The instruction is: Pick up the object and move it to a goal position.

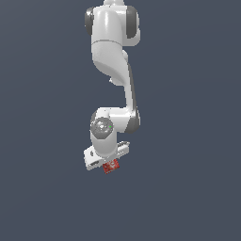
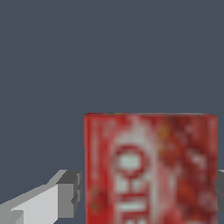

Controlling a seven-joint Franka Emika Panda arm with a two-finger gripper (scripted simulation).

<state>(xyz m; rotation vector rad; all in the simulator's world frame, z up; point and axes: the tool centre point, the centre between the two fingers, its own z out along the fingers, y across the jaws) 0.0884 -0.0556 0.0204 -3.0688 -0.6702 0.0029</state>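
The object [image 2: 151,170] is a small red box with whitish label markings, and it nearly fills the space between my fingers in the wrist view. One grey finger pad [image 2: 72,194] stands just off one of its sides. The other pad [image 2: 221,183] just shows at the frame's edge by the opposite side. The gripper [image 2: 148,190] is open around the object. In the exterior view the object [image 1: 111,166] pokes out beneath the white gripper [image 1: 109,162], at the end of the arm that hangs from the top of the picture. The fingers themselves are hidden there.
A plain dark grey-blue surface fills the background in both views. No other objects, containers or edges show.
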